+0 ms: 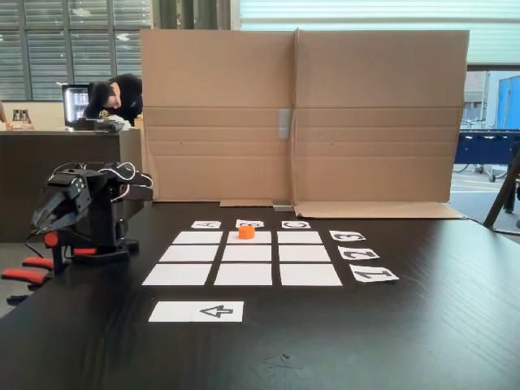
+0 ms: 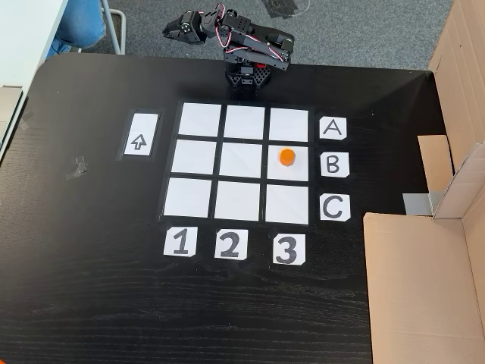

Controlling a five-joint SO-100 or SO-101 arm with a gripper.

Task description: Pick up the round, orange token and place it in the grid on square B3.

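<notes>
The orange token [image 2: 286,157] rests on square B3 [image 2: 297,171], the white rectangle in row B and above the 3 card. In the low fixed view the token [image 1: 246,231] sits on the far middle square B3 [image 1: 264,238] of the grid [image 1: 246,274]. The grid [image 2: 242,161] is three by three white rectangles. My gripper [image 2: 168,32] is held out to the side of the arm's base at the table's far edge, well away from the token. It looks shut and holds nothing. From the low side it is the gripper [image 1: 39,221] at the left, pointing nearly sideways.
A white card with a black arrow [image 2: 140,134] lies beside the grid. A tall cardboard wall [image 1: 301,114] stands behind the table, seen as cardboard [image 2: 424,280] at the right. Orange-handled clamps [image 1: 28,272] hold the base. A person [image 1: 118,96] leans over a counter behind.
</notes>
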